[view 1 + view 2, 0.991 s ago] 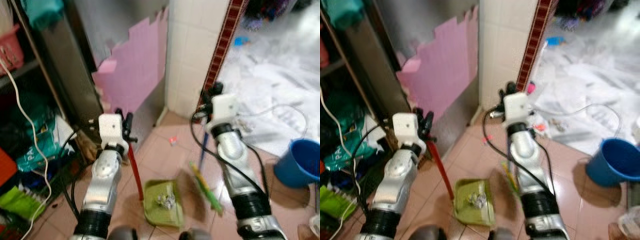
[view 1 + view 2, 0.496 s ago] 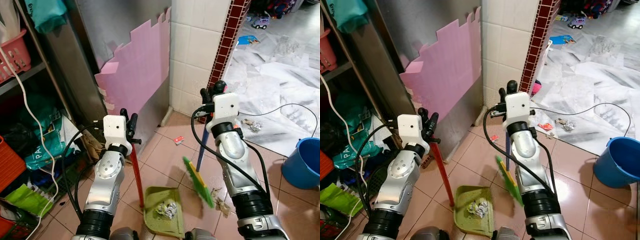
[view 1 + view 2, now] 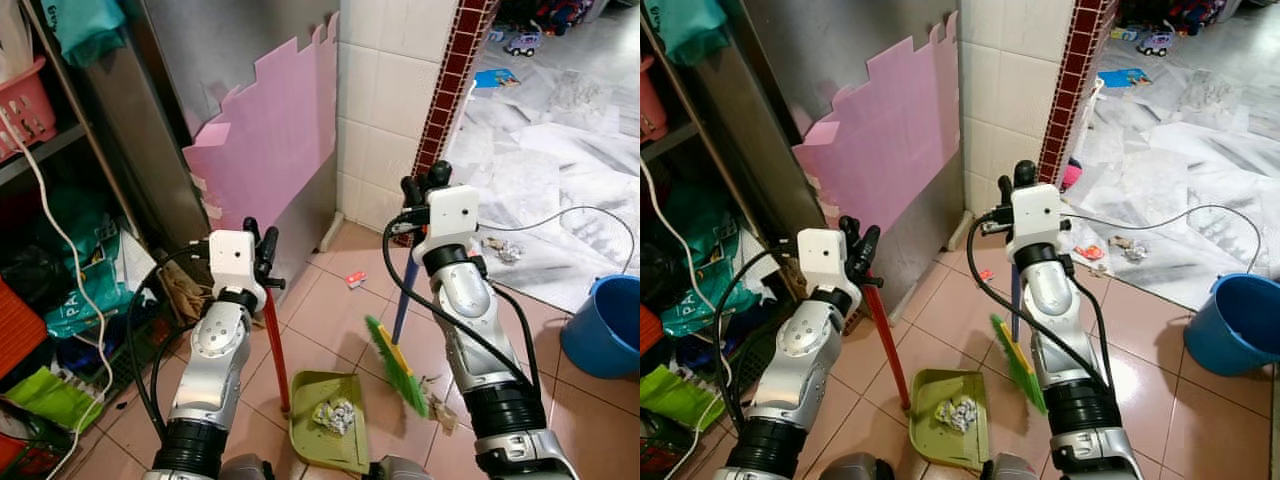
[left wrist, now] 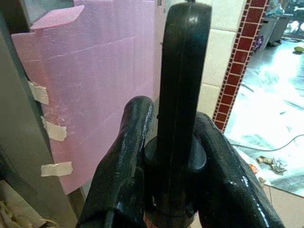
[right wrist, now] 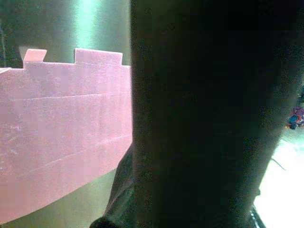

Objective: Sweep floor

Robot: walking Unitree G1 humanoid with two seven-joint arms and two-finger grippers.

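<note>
Pinkish floor tiles (image 3: 330, 310) run from a steel cabinet with a pink foam sheet (image 3: 270, 150) taped on it to a white tiled pillar (image 3: 385, 110), with a white, grey-veined marble floor beyond and a blue bucket (image 3: 603, 325) at my right. My left gripper (image 3: 260, 250) is clamped on the top of the dustpan's red handle (image 3: 275, 350); in its wrist view both fingers (image 4: 128, 156) press the dark grip. The green dustpan (image 3: 330, 420) sits flat on the tiles with crumpled litter (image 3: 333, 415) in it. My right gripper (image 3: 420, 190) is closed around the broom's blue stick (image 3: 402, 300). Compared with half a second ago, the green broom head (image 3: 395, 365) has swung closer to the dustpan's right edge, and the dustpan has hardly shifted. A small red scrap (image 3: 354, 281) lies near the pillar.
</note>
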